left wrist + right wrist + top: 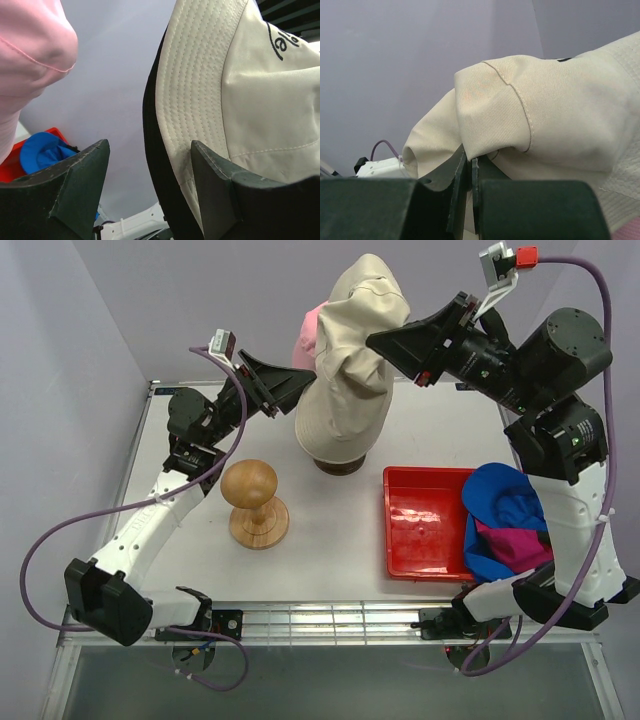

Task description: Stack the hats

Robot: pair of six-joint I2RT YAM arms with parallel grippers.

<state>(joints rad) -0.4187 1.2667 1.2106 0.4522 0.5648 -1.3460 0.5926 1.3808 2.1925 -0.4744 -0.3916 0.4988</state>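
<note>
1. Where the beige hat (pixel 350 370) drapes over the tall stand (pixel 340 466), its crown fabric is bunched and pinched between the clenched fingers of the right gripper (pixel 468 182), right at the fingertips. Hat looks crooked, not pulled down square.
2. Pink hat (pixel 312 330) peeks out on the far side of the beige one, up and to the right of the left gripper (pixel 148 145). It looks like the under layer of the pile, though how much of it the beige hat covers is hidden.
3. Left gripper: fingers spread, nothing between them. The beige brim lies just beside one finger (pixel 215 190), not clamped.
4. Blue cap (pixel 500 502) and magenta cap (pixel 520 545) lie together at the right end of the red tray (pixel 420 530). That is well below and behind the right gripper, toward that arm's base. Neither is on the pile.
5. Progress, as a judgement: roughly halfway. Two hats are at the stand, the top one wanting settling. Two caps are left to fetch and add.
6. Around: an empty mushroom-shaped wooden hat stand stands on the table (pixel 330 565) on the near side of the left gripper, apart from both it and the hats' stand.
7. In the way: the right arm's own lower links hang over the caps in the tray. Reaching them likely means letting go of the beige hat and folding back.
</note>
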